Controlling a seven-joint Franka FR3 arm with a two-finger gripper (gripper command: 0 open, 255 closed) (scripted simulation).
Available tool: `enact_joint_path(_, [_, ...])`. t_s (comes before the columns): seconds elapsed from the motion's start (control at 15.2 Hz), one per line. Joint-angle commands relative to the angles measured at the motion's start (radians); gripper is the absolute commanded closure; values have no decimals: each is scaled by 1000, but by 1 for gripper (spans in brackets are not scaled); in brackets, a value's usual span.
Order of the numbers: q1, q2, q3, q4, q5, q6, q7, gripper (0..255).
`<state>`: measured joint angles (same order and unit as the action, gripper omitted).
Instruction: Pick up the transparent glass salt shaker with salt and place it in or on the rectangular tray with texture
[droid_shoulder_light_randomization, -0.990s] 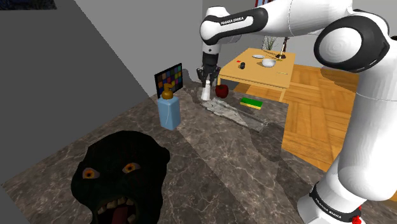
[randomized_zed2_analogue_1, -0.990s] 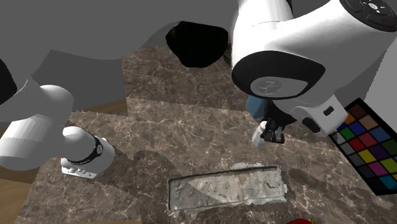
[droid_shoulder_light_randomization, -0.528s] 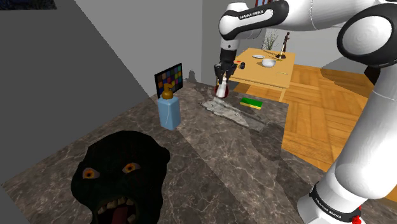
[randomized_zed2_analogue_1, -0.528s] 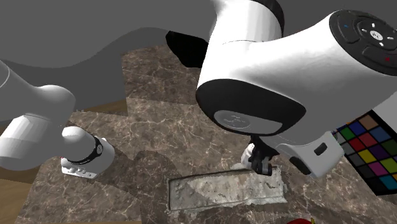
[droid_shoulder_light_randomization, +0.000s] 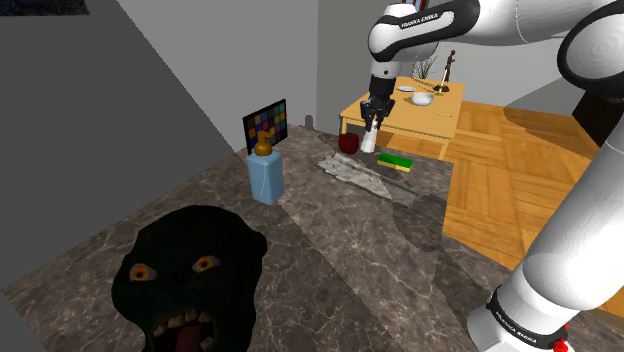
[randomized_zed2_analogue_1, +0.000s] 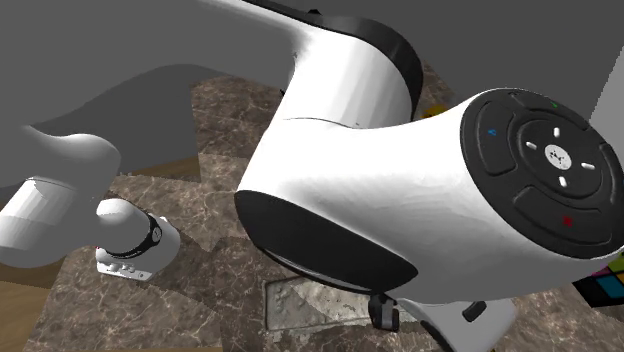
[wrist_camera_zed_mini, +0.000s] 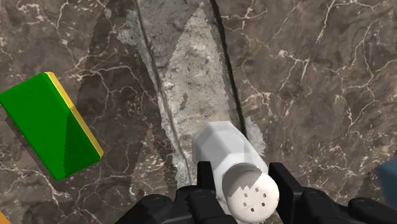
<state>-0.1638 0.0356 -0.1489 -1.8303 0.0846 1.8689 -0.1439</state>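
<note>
My gripper is shut on the salt shaker, a white faceted body with a round perforated cap. It hangs clear of the counter, over the far end of the rectangular tray, a long grey rough-textured slab on the dark marble. In the wrist view the black fingers clasp the shaker just under its cap, and the tray runs away beneath it. My gripper is upright above the tray's end. The arm hides most of the tray in the second exterior view.
A red apple and a green-and-yellow sponge lie near the tray's far end. A blue bottle, a colour chart and a black gorilla mask stand toward the shoulder view's left. A wooden table is beyond the counter.
The arm has carried the shaker toward the shoulder view's right and a little up, from beside the colour chart to above the tray's far end. The grip has stayed shut.
</note>
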Motion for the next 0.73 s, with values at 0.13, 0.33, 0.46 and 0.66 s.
enact_joint_path(0.13, [-1, 7, -1, -46, 3, 53, -7, 255])
enact_joint_path(0.33, [-1, 15, 0, -77, 5, 91, -11, 255])
enact_joint_path(0.46, [-1, 21, 0, -97, 7, 117, -14, 255])
enact_joint_path(0.66, [-1, 32, 0, -124, 11, 155, -18, 255])
